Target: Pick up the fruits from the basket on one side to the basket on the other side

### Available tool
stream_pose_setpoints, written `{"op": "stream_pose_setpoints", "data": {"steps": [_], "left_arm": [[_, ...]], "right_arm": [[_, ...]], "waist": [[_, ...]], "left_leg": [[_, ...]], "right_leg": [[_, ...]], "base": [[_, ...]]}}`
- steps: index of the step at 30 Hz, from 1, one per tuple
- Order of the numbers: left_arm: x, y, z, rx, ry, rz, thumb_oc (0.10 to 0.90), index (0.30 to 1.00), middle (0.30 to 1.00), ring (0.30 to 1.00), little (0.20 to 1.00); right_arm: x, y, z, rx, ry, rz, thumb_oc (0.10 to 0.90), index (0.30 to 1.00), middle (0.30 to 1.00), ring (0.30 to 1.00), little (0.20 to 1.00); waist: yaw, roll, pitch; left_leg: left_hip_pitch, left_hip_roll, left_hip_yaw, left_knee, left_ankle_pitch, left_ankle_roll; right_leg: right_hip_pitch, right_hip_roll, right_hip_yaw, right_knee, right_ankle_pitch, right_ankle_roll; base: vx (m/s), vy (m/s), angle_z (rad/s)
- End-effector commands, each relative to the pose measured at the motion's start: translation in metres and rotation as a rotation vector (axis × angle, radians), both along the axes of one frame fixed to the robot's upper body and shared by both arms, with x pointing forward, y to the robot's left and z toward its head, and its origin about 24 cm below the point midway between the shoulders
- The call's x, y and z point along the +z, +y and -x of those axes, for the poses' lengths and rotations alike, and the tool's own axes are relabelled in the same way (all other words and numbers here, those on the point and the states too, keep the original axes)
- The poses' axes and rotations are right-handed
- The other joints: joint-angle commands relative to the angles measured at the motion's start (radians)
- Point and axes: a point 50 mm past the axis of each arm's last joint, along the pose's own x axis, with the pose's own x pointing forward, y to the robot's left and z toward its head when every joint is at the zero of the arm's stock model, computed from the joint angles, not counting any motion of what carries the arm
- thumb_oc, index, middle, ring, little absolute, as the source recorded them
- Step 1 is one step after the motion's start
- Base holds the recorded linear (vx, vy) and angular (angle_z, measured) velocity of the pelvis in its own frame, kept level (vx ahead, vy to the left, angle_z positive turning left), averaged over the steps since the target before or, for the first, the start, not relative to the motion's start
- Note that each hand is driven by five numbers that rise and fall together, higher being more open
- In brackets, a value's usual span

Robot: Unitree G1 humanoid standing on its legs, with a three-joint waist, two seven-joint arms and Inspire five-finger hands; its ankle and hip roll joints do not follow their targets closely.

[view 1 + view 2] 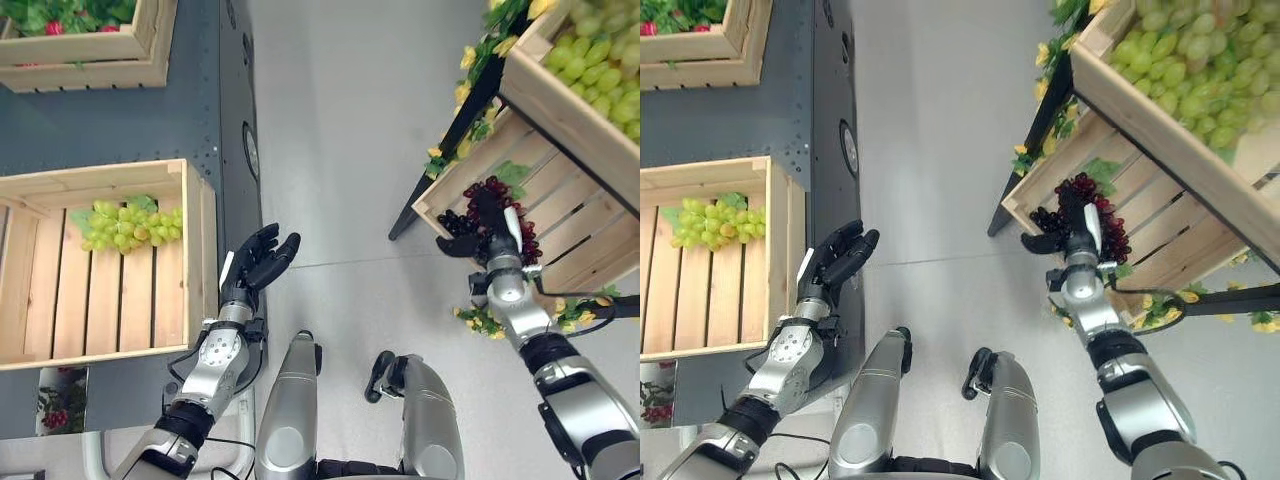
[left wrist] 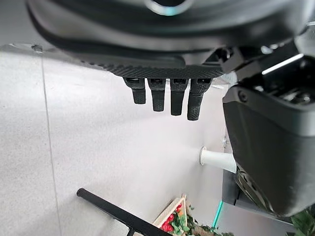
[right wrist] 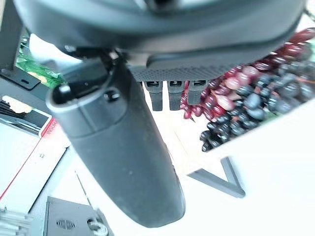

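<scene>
This looks like a mock-up fruit shop. Pale slatted wooden crates sit on a dark grey metal stand, one holding a bunch of green grapes. Opposite, a tilted wooden display rack on black metal legs carries crates of dark purple grapes and more green ones, trimmed with yellow flower garlands. The floor is plain polished grey concrete.

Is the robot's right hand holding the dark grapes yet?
Not yet. The right hand is open over the dark grapes; its straight fingers close on nothing.
</scene>
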Motion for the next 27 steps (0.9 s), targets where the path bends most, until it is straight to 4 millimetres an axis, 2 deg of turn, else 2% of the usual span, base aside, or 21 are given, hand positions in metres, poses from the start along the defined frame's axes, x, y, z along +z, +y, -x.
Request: {"op": "stream_pose_setpoints", "data": {"steps": [1, 3, 4, 7, 11, 14, 16, 17, 22, 27], "left_arm": [[0.025, -0.025, -0.006, -0.073, -0.153, 0.023, 0.800, 0.900, 0.900, 0.900, 0.900], [0.021, -0.024, -0.004, -0.066, -0.139, 0.014, 0.800, 0.900, 0.900, 0.900, 0.900], [0.016, -0.022, -0.003, -0.058, -0.118, 0.005, 0.800, 0.900, 0.900, 0.900, 0.900], [0.011, -0.019, 0.000, -0.045, -0.094, -0.005, 0.800, 0.900, 0.900, 0.900, 0.900], [0.004, -0.014, 0.005, -0.036, -0.066, -0.020, 0.800, 0.900, 0.900, 0.900, 0.900], [-0.001, -0.010, 0.009, -0.032, -0.050, -0.021, 0.800, 0.900, 0.900, 0.900, 0.900], [-0.007, -0.011, 0.013, -0.038, -0.020, -0.023, 0.800, 0.900, 0.900, 0.900, 0.900], [-0.007, -0.011, 0.013, -0.039, -0.018, -0.025, 0.800, 0.900, 0.900, 0.900, 0.900], [-0.027, -0.009, 0.026, -0.035, 0.075, -0.077, 0.800, 0.900, 0.900, 0.900, 0.900], [-0.031, -0.005, 0.033, -0.026, 0.087, -0.098, 0.800, 0.900, 0.900, 0.900, 0.900]], "right_arm": [[0.061, 0.011, -0.009, 0.119, -0.297, 0.105, 0.800, 0.900, 0.900, 0.900, 0.900], [0.056, 0.019, -0.006, 0.145, -0.288, 0.111, 0.800, 0.900, 0.900, 0.900, 0.900], [0.047, 0.029, -0.003, 0.177, -0.268, 0.119, 0.800, 0.900, 0.900, 0.900, 0.900], [0.037, 0.036, 0.002, 0.214, -0.243, 0.119, 0.800, 0.900, 0.900, 0.900, 0.900], [0.019, 0.040, 0.013, 0.237, -0.202, 0.075, 0.800, 0.900, 0.900, 0.900, 0.900], [0.009, 0.041, 0.018, 0.237, -0.176, 0.039, 0.800, 0.900, 0.900, 0.900, 0.900], [-0.005, 0.043, 0.026, 0.239, -0.135, 0.017, 0.800, 0.900, 0.900, 0.900, 0.900], [-0.007, 0.043, 0.026, 0.239, -0.131, 0.015, 0.800, 0.900, 0.900, 0.900, 0.900], [-0.037, 0.052, 0.043, 0.254, -0.027, -0.053, 0.800, 0.900, 0.900, 0.900, 0.900], [-0.056, 0.058, 0.061, 0.284, 0.024, -0.153, 0.800, 0.900, 0.900, 0.900, 0.900]], "waist": [[-0.024, 0.033, -0.052], [-0.026, 0.032, -0.063], [-0.027, 0.029, -0.082], [-0.028, 0.026, -0.108], [-0.023, 0.022, -0.157], [-0.022, 0.024, -0.187], [-0.021, 0.029, -0.220], [-0.021, 0.029, -0.222], [-0.017, 0.036, -0.290], [-0.010, 0.042, -0.324]], "left_leg": [[0.120, -0.045, 0.094, -0.064, -0.082, 0.085], [0.143, -0.048, 0.095, -0.098, -0.070, 0.082], [0.176, -0.052, 0.092, -0.155, -0.050, 0.076], [0.213, -0.052, 0.092, -0.222, -0.026, 0.069], [0.284, -0.057, 0.085, -0.361, 0.034, 0.058], [0.317, -0.061, 0.080, -0.423, 0.057, 0.050], [0.354, -0.069, 0.073, -0.485, 0.076, 0.046], [0.356, -0.069, 0.072, -0.488, 0.077, 0.046], [0.412, -0.077, 0.052, -0.581, 0.107, 0.045], [0.444, -0.075, 0.035, -0.655, 0.135, 0.043]], "right_leg": [[0.124, 0.016, -0.005, -0.090, 0.030, -0.046], [0.145, 0.018, -0.005, -0.123, 0.040, -0.039], [0.178, 0.023, -0.005, -0.176, 0.052, -0.030], [0.213, 0.030, -0.009, -0.239, 0.067, -0.020], [0.286, 0.046, -0.023, -0.373, 0.107, -0.006], [0.325, 0.055, -0.031, -0.442, 0.125, 0.001], [0.369, 0.063, -0.037, -0.510, 0.141, 0.007], [0.372, 0.063, -0.037, -0.513, 0.142, 0.007], [0.424, 0.072, -0.038, -0.595, 0.169, 0.018], [0.459, 0.076, -0.047, -0.657, 0.191, 0.027]], "base": [[0.06, -0.004, 0.03], [0.05, -0.011, 0.07], [0.06, -0.015, 0.10], [0.05, -0.026, -0.02], [0.06, -0.038, 0.01], [0.07, -0.018, 0.05], [0.08, -0.007, 0.07], [0.08, -0.002, 0.05], [0.08, -0.003, 0.09], [0.03, -0.022, 0.12]]}}
